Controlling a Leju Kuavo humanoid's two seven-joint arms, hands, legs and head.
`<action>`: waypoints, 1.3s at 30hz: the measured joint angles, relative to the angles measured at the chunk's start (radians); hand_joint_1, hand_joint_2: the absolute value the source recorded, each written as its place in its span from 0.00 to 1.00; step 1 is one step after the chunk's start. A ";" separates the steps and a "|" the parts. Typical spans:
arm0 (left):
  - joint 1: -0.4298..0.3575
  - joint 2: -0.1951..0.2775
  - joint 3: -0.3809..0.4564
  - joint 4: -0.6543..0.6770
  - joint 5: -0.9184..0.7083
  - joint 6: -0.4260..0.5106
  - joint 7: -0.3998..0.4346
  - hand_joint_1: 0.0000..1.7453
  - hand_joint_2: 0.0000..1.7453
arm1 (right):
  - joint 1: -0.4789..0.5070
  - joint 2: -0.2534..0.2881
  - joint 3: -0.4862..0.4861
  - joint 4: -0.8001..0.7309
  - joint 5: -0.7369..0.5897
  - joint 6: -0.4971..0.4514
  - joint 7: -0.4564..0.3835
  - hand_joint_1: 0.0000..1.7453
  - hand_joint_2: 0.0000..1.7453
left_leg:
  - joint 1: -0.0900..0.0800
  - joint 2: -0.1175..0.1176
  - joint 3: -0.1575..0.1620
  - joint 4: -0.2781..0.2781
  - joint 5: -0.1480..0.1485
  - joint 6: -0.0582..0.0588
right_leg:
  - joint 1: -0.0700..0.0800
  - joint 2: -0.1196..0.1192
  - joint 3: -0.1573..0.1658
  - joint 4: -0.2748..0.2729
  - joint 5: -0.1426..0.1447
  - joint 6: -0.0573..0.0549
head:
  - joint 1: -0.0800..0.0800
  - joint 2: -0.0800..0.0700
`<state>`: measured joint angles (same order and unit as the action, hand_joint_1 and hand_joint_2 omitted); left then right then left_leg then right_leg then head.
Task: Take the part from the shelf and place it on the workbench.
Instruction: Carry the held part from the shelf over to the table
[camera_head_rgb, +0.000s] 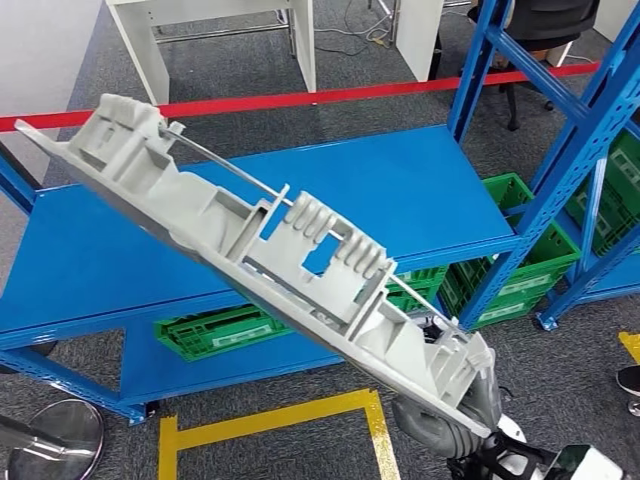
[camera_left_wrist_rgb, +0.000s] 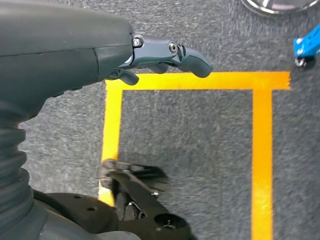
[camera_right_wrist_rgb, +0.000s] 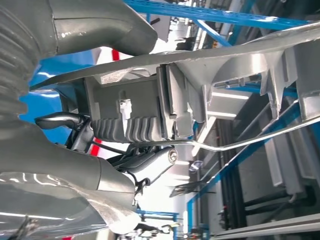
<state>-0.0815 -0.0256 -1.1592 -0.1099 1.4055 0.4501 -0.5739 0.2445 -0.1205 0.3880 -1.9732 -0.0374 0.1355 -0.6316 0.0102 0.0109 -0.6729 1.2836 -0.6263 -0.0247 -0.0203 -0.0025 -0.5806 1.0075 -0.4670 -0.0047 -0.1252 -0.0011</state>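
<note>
Above the blue shelf (camera_head_rgb: 423, 185) we see the long grey part (camera_head_rgb: 249, 235) held in the air, tilted, its far end high toward the left and its near end low at the right. The right hand (camera_head_rgb: 445, 420) grips that lower end; in the right wrist view its thumb (camera_right_wrist_rgb: 102, 25) lies over one side of the part (camera_right_wrist_rgb: 181, 95) and darker fingers (camera_right_wrist_rgb: 154, 162) wrap under the ribbed section. A thin metal rod (camera_head_rgb: 226, 165) runs along the part's upper edge. The left hand (camera_left_wrist_rgb: 166, 55) hangs over grey carpet with yellow floor tape (camera_left_wrist_rgb: 188, 80), holding nothing, fingers loosely extended. Green crates (camera_head_rgb: 219, 330) sit under the shelf, more at the right (camera_head_rgb: 528, 250). A red barrier belt is strung behind.
</note>
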 joint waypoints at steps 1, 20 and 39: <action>0.000 -0.001 -0.003 0.000 0.001 0.000 -0.001 0.00 1.00 | 0.000 0.001 0.000 0.003 0.003 -0.002 0.002 1.00 1.00 | 0.000 -0.001 0.016 0.006 0.003 0.002 | 0.002 0.001 -0.014 0.001 0.010 0.001 | 0.000 0.000; -0.005 -0.029 -0.035 0.013 0.012 0.006 0.011 0.00 1.00 | 0.003 0.006 -0.006 0.029 0.040 -0.046 0.034 1.00 1.00 | -0.019 0.006 0.053 -0.292 0.219 0.055 | 0.002 -0.001 0.074 0.067 -0.073 0.050 | 0.020 0.000; -0.006 -0.052 -0.078 0.044 0.008 -0.009 0.010 0.00 1.00 | -0.002 0.007 -0.008 0.070 0.049 -0.045 0.062 1.00 1.00 | -0.011 -0.013 0.191 -0.301 0.102 0.033 | 0.006 -0.005 -0.031 -0.007 0.040 0.039 | 0.028 0.000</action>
<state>-0.0878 -0.0773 -1.2368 -0.0663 1.4131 0.4411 -0.5640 0.2423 -0.1134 0.3801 -1.9035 0.0112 0.0907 -0.5695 -0.0006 -0.0019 -0.4816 0.9827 -0.5248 0.0085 -0.0141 -0.0072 -0.6114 1.0001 -0.4272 0.0347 -0.0967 -0.0008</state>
